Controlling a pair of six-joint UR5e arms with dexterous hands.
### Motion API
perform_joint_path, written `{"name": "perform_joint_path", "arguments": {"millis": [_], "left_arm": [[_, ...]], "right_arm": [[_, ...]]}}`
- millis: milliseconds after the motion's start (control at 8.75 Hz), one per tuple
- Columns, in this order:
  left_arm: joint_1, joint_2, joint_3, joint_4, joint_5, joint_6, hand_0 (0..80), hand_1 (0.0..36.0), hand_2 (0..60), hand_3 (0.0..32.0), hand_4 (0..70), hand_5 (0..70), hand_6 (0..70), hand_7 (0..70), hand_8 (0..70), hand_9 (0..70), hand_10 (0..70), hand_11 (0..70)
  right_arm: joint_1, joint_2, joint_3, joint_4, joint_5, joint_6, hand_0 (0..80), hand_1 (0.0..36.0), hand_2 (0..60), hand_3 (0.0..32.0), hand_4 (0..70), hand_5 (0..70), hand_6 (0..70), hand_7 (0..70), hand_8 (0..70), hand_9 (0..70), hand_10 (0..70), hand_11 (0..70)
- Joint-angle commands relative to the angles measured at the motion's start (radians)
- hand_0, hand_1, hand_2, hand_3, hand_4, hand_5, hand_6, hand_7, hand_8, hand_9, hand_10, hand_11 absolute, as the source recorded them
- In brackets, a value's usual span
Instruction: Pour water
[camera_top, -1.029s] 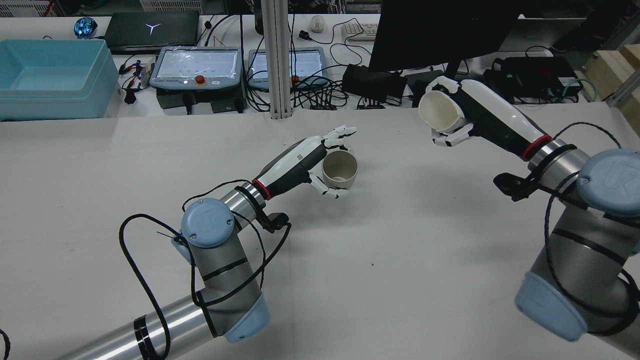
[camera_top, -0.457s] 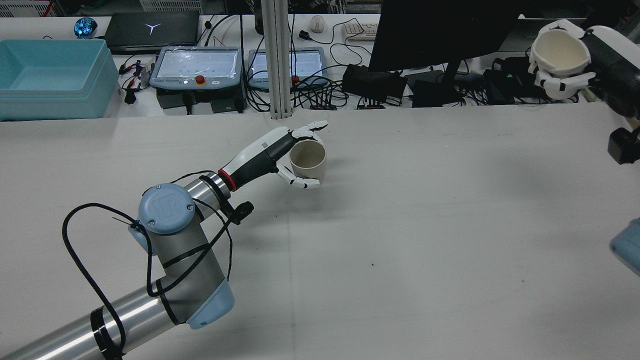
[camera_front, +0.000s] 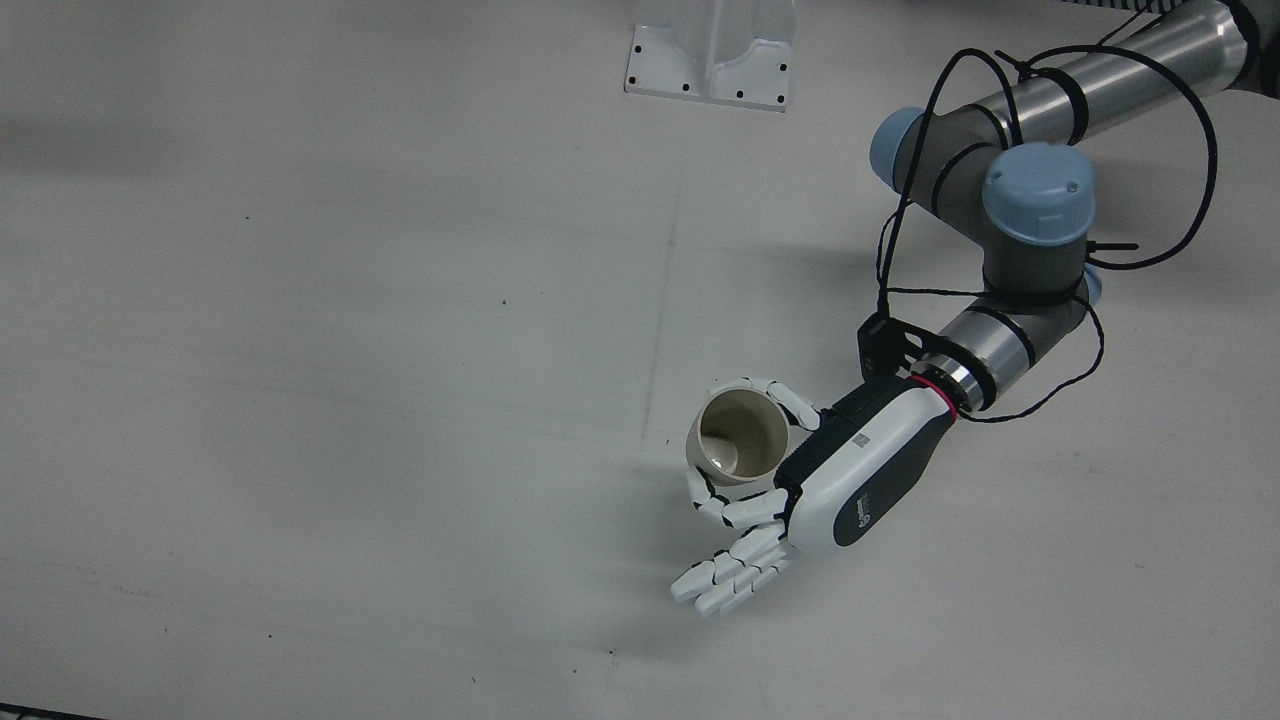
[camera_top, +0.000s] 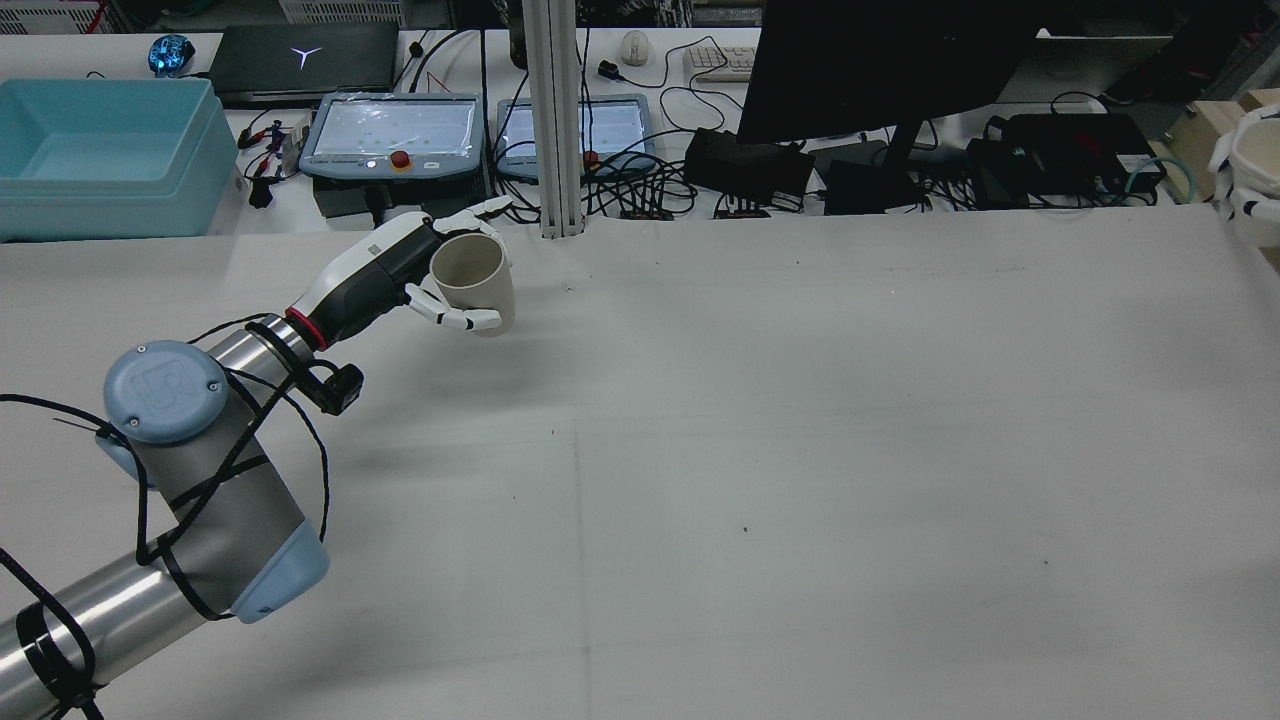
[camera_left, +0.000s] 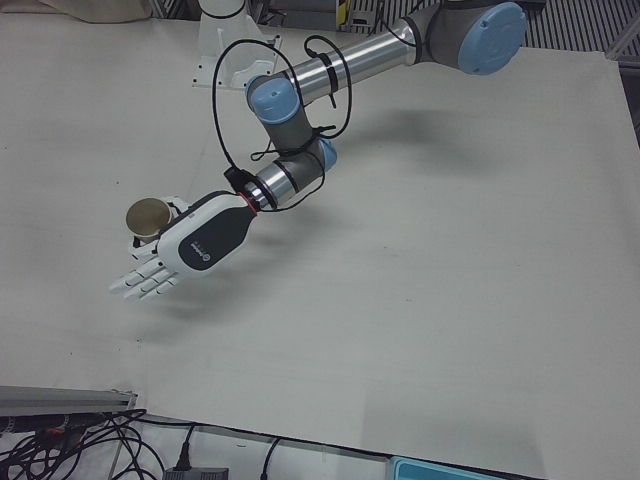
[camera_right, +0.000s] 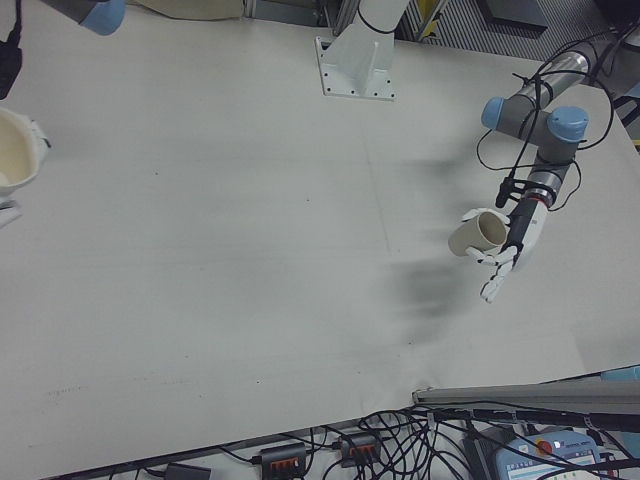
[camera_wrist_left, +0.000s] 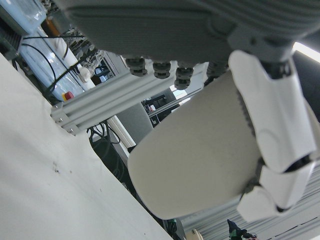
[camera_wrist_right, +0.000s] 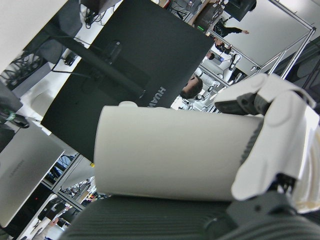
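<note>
My left hand (camera_top: 400, 275) grips a beige cup (camera_top: 477, 283) by its side wall, some fingers (camera_front: 745, 513) wrapped round the body while the rest splay free beyond it; the cup is held upright or nearly so, apart from the white table (camera_top: 800, 450), near the table's far edge by the aluminium post (camera_top: 553, 120). In the front view its mouth faces up and the pale interior is visible; whether any water lies inside I cannot tell. My right hand (camera_top: 1240, 190) appears only at the rear view's right edge, closed on a second cup (camera_right: 15, 150) of the same pale colour, which the right hand view shows clasped across its side with the black monitor (camera_top: 880, 60) behind. The two cups are well apart, each toward its own side of the station. I judge both vessels to be rigid, thin-walled and light, with smooth, handleless sides that could slip in a loose grasp and would chip or crack if dropped. The soundest hold is therefore around the middle of the body, fingers opposed across the wall, leaving the rim free for the pour. Any tilt should be slow, since a part-wrapped grip gives little resistance to rotation.
</note>
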Motion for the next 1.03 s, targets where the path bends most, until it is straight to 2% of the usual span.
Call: {"name": "perform_joint_path", "arguments": {"millis": [0,229,343,571,800,914], "left_arm": [[-0.075,0.132,-0.001,-0.077,-0.001,-0.012,46.3,31.2,60.0,0.0,35.3,42.4,8.0,8.8,3.9,6.7,3.2,6.4],[-0.106,0.215,0.021,-0.155,-0.001,-0.008,46.3,30.8,60.0,0.0,35.3,42.4,8.1,8.9,4.0,6.9,3.4,6.7],[-0.115,0.255,0.035,-0.201,-0.001,-0.008,46.2,30.5,60.0,0.0,35.2,42.0,8.1,8.8,4.1,7.1,3.5,6.8],[-0.124,0.318,0.045,-0.269,-0.001,0.007,46.4,29.8,60.0,0.0,35.2,41.4,8.0,8.7,4.2,7.1,3.6,6.9],[-0.138,0.362,0.102,-0.346,-0.001,0.012,46.2,29.5,60.0,0.0,35.1,40.9,7.9,8.6,4.2,7.2,3.6,6.9],[-0.139,0.385,0.12,-0.387,-0.001,0.041,46.3,29.3,60.0,0.0,35.0,40.5,7.8,8.5,4.2,7.1,3.5,6.8]], "right_arm": [[0.048,-0.02,-0.355,0.286,-0.017,0.038,41.3,16.6,56.9,0.0,0.0,70.0,25.6,57.4,37.9,56.7,38.4,54.8],[0.039,-0.008,-0.539,0.427,0.003,0.011,40.7,17.0,60.0,0.0,0.0,70.0,25.7,57.1,38.6,57.4,40.1,57.1],[0.035,0.016,-0.635,0.49,0.05,-0.005,40.4,17.0,60.0,0.0,0.0,70.0,26.1,57.3,39.1,57.9,40.8,58.0],[-0.004,0.12,-0.861,0.646,0.104,-0.029,38.9,16.4,60.0,0.0,0.8,70.0,27.3,57.5,40.2,59.2,43.2,61.5],[-0.067,0.142,-0.891,0.662,0.187,-0.026,37.3,15.0,60.0,0.0,1.9,70.0,28.3,56.9,41.2,60.2,45.3,64.4],[-0.084,0.142,-0.883,0.662,0.201,-0.026,37.0,14.7,60.0,0.0,2.0,70.0,27.9,56.0,40.8,59.5,45.2,64.2]]}}
